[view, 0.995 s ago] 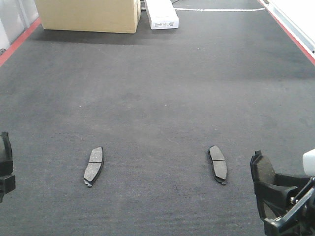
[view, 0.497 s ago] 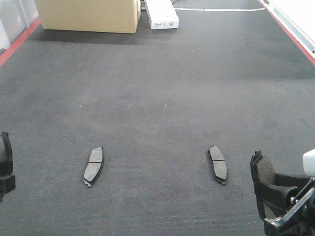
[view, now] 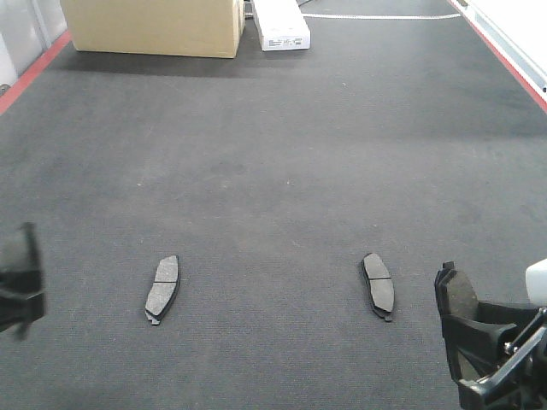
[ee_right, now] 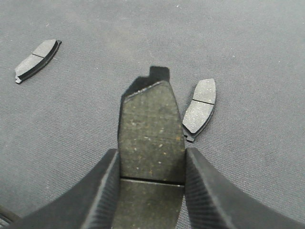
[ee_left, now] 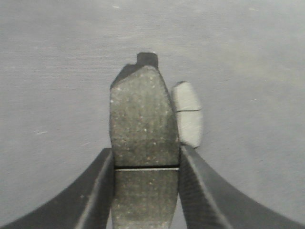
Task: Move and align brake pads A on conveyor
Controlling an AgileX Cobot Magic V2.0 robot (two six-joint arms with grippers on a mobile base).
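Observation:
Two brake pads lie flat on the conveyor (view: 273,171), one at the left (view: 162,289) and one at the right (view: 379,284). At the left edge my left gripper (view: 19,282) shows as a dark blur. In its wrist view the left gripper (ee_left: 147,157) is shut on a third pad (ee_left: 144,114), held edge to edge. A lying pad (ee_left: 187,114) is just beyond it. My right gripper (view: 466,329) at the bottom right is shut on a fourth pad (view: 460,295). In the right wrist view that pad (ee_right: 151,124) sits between the jaws, with a lying pad (ee_right: 200,109) close by.
A cardboard box (view: 154,26) and a white box (view: 280,26) stand at the far end of the belt. Red strips (view: 26,77) run along both belt edges. A further lying pad (ee_right: 38,59) shows at the top left of the right wrist view.
My left gripper has shifted right and slightly up at the left edge of the front view and is blurred by motion. The right gripper and the two lying pads have stayed put.

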